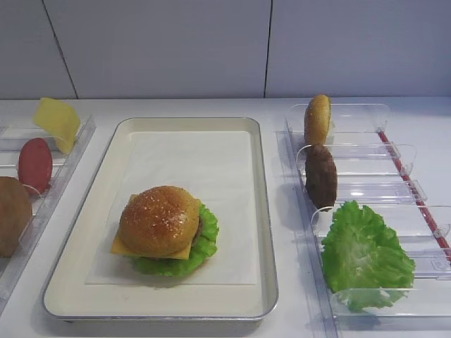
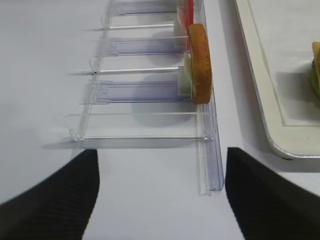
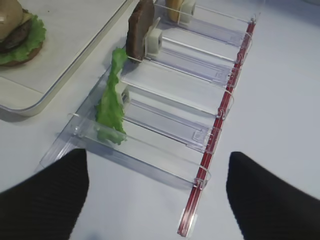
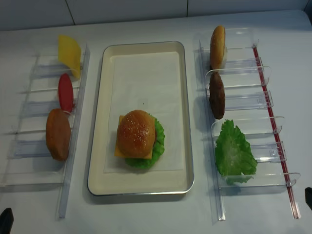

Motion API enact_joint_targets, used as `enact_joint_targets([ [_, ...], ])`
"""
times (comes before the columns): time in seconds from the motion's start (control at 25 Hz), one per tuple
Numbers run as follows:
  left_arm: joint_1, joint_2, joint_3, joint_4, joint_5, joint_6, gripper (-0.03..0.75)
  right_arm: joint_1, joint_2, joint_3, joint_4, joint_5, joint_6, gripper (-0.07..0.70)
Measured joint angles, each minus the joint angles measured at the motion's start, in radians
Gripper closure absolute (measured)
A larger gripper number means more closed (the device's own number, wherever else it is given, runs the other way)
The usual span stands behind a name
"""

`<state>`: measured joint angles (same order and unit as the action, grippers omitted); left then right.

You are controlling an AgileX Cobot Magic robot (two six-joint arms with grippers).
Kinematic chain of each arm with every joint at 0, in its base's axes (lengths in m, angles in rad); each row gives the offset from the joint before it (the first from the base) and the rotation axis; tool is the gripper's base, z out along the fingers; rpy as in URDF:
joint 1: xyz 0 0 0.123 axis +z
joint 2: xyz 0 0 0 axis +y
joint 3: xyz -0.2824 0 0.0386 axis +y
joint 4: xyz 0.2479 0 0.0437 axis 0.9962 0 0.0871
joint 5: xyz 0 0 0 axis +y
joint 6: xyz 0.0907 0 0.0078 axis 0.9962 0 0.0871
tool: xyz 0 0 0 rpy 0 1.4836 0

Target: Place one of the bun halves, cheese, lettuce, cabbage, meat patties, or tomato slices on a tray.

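On the silvery tray (image 1: 77,282) stands a stacked burger: a sesame bun half (image 1: 158,220) over cheese (image 1: 120,246), a meat patty (image 3: 15,40) and lettuce (image 1: 204,246). The left rack holds a cheese slice (image 1: 58,121), a tomato slice (image 1: 34,164) and a bun half (image 2: 200,62), all on edge. Another bun half (image 1: 317,120), a patty (image 1: 321,176) and a lettuce leaf (image 1: 363,257) stand in the right rack. My left gripper (image 2: 160,195) hangs open over bare table in front of the left rack. My right gripper (image 3: 155,200) is open near the right rack's front end. Both are empty.
The clear plastic racks (image 4: 73,146) (image 4: 243,102) flank the tray, the right one edged by a red strip (image 3: 220,120). A white wall (image 1: 162,49) closes off the back of the white table (image 4: 146,214).
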<state>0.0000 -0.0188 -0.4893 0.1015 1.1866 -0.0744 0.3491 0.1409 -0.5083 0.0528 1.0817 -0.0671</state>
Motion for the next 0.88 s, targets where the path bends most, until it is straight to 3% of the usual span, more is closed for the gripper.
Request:
enact_joint_targets([
  [0.16,0.0,0.0,0.0,0.0,0.0,0.0,0.207,0.0,-0.086,0.013,0.002,0.005,-0.002,0.079],
  [0.36,0.0,0.0,0.0,0.0,0.0,0.0,0.207,0.0,-0.153,0.033,0.002,0.052,-0.01,0.133],
  [0.68,0.0,0.0,0.0,0.0,0.0,0.0,0.206,0.0,-0.157,0.035,0.005,0.054,-0.009,0.222],
  [0.88,0.0,0.0,0.0,0.0,0.0,0.0,0.207,0.0,-0.157,0.035,0.013,0.054,-0.009,0.232],
])
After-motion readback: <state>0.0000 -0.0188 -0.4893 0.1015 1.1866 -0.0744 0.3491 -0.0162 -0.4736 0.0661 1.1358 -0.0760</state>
